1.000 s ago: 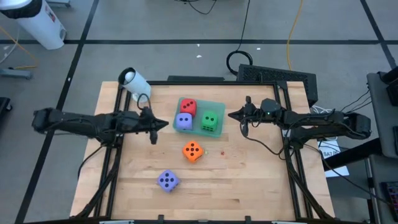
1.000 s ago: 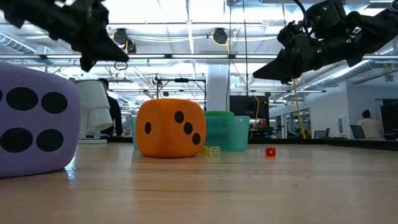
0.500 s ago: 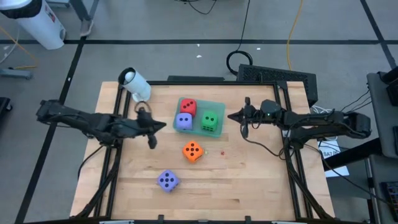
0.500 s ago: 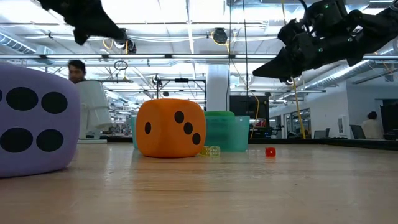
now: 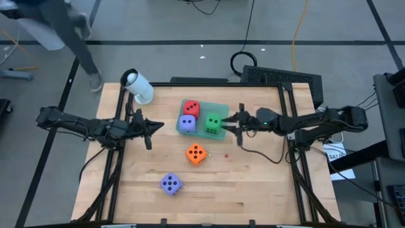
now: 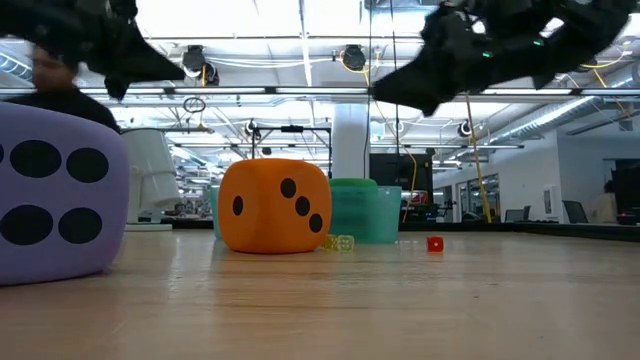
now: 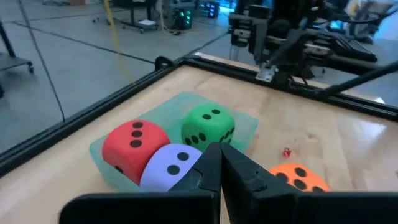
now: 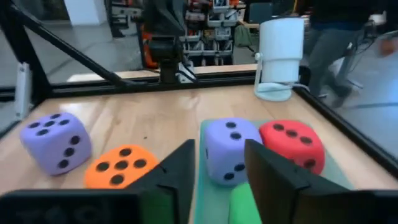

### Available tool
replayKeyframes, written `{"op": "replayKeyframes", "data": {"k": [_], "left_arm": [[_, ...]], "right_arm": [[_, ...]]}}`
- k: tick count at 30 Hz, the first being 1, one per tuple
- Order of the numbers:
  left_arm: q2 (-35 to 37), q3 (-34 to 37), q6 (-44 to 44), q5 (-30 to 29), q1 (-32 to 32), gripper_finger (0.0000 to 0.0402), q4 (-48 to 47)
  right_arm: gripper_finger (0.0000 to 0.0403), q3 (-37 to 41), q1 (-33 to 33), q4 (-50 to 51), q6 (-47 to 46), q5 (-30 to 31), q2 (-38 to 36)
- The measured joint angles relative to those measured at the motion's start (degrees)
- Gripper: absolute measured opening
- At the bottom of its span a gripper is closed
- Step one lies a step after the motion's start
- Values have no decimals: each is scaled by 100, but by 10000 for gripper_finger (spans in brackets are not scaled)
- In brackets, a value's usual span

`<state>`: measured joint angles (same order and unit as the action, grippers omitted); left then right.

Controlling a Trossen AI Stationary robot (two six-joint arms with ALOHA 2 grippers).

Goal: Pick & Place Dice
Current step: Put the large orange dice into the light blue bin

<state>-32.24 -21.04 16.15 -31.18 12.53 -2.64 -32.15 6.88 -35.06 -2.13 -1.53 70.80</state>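
A teal tray [image 5: 223, 107] at mid-table holds a red die [image 5: 192, 108], a lavender die [image 5: 187, 123] and a green die [image 5: 213, 123], each resting on its bottom face. An orange die [image 5: 196, 153] and a purple die [image 5: 171, 183] sit on the bare wood nearer the front edge. My right gripper [image 5: 225, 121] is open and empty, raised above the tray's right edge beside the green die [image 8: 244, 205]. My left gripper [image 5: 161, 125] is shut and empty, raised left of the tray [image 7: 99, 149].
A white cylinder-shaped device [image 5: 137, 85] stands at the table's far left corner. Two tiny dice, one red [image 5: 226, 154] and one yellowish [image 5: 211, 154], lie right of the orange die. A person [image 5: 69, 28] walks past the table's far left corner.
My right gripper has moved toward the table's left, from the right side to the tray's right edge by the green die. My left gripper has drawn back a little toward the table's left. A person has walked in at the far left. The dice have not moved.
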Motion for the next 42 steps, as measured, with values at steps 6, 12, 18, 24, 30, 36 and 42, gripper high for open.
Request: {"op": "replayKeyframes", "data": {"k": [6, 12, 18, 24, 30, 36, 42], "left_arm": [[-54, 620, -34, -76, -110, 14, 870], [-49, 635, -192, -35, -137, 14, 824], [-47, 634, -281, -26, -144, 3, 631], [-47, 635, -202, 39, -144, 19, 463], [-47, 634, -189, 289, -144, 9, 327], [-47, 635, 24, 328, -134, 6, 213], [-49, 634, 53, 311, -126, 24, 192]], "right_arm": [[195, -1055, -266, 336, 621, -8, 1030], [269, -2406, -245, 1775, 747, -593, 1988], [348, -3505, -254, 2480, 1096, -1366, 2950], [394, -3902, -278, 2906, 1271, -1984, 3312], [398, -3937, -250, 2889, 1741, -3008, 3325], [399, -3937, -291, 2822, 2297, -2448, 3335], [399, -3931, -296, 2760, 2540, -2823, 3470]]}}
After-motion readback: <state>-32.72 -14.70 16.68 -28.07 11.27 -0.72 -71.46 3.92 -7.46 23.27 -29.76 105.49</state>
